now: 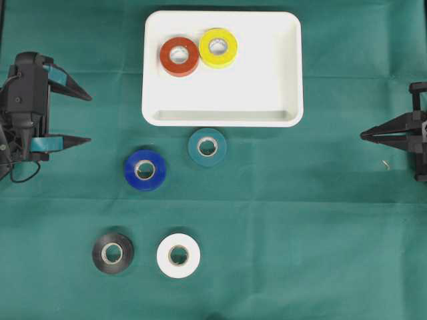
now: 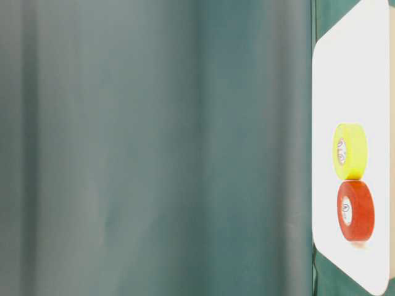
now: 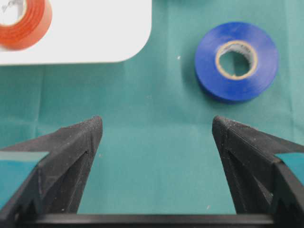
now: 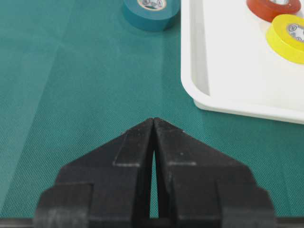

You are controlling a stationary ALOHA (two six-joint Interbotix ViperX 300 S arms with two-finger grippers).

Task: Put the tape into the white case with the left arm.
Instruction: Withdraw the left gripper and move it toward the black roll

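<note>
Overhead exterior shows two tape rolls in the white case (image 1: 287,73) and four beyond the wide-open, empty left gripper (image 1: 89,119); the right gripper (image 1: 363,135) is closed, empty.

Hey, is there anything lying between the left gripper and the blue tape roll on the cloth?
Nothing visible. The left gripper stands open, with only bare green cloth between it and the blue tape roll.

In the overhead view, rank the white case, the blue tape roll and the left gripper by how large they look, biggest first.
1. white case, by far the largest.
2. left gripper, counting its open prongs and black body.
3. blue tape roll, the smallest.
</note>
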